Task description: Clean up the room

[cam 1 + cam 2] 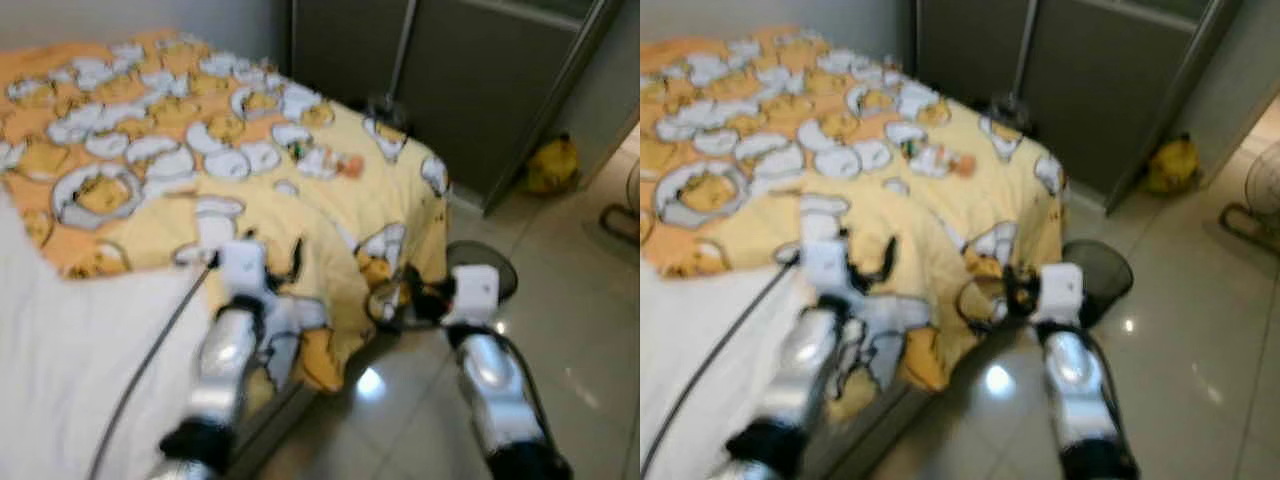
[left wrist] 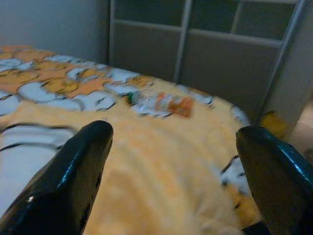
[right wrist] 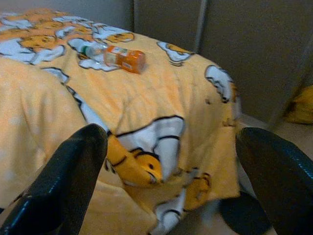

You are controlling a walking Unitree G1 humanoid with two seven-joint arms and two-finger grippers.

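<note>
Left eye view: the bottle (image 1: pixel 322 160) lies on the bed (image 1: pixel 120 130) at 12 o'clock, well beyond both grippers. Left wrist view: left gripper (image 2: pixel 171 161) fingers wide, empty. Right wrist view: right gripper (image 3: pixel 171 176) fingers wide, empty; best step closer before reaching.

Bed (image 1: pixel 90 370) w/ yellow cartoon blanket (image 1: pixel 200 150); plastic bottle (image 3: pixel 115 56) on blanket.

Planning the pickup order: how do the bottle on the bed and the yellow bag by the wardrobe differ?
The bottle lies flat on the blanket; the yellow bag sits on the floor. The bottle is slim, clear with an orange label; the bag is a rounded yellow lump. Neither gripper touches either.
</note>
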